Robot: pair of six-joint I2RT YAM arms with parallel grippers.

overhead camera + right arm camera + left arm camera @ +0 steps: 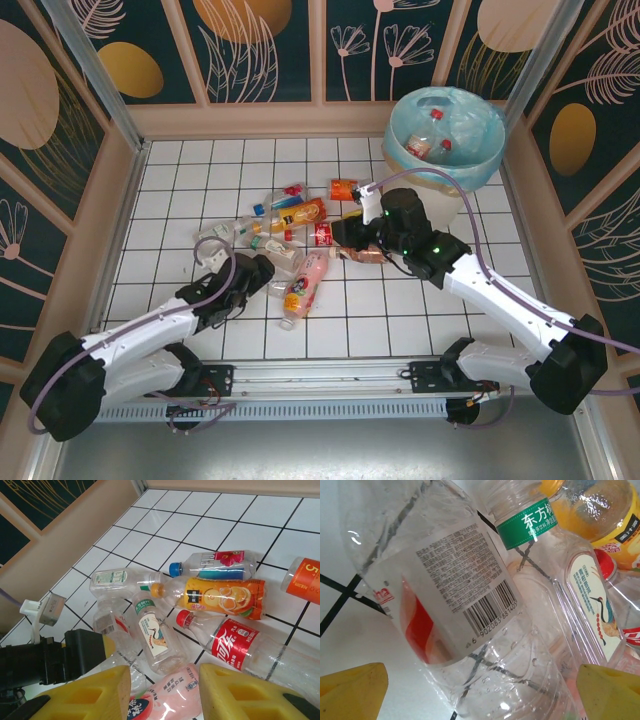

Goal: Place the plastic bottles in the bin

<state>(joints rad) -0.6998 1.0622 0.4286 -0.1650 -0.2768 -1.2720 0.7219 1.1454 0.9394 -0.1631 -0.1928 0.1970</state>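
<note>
Clear bottle (455,605), red-and-white label with barcode up, lies flat on the tiled table (180,190), at the near-left edge of the heap of plastic bottles (300,213). Its long axis runs diagonally across the left wrist view, upper left to lower right; we cannot tell which end carries the cap. A crane-label bottle (592,600) lies just beside it. The left gripper (480,692) straddles the clear bottle, jaws spread wide, pads apparently not on the plastic. We judge this the pre-grasp. The next move calls for closing across the thin, crushable body without catching the neighbour, then lifting and carrying to the bin (395,135), well apart at the far right, with some bottles already inside. The right gripper (166,680) hangs over a pink bottle (170,695), fingers partly apart; whether they pinch it we cannot tell.
</note>
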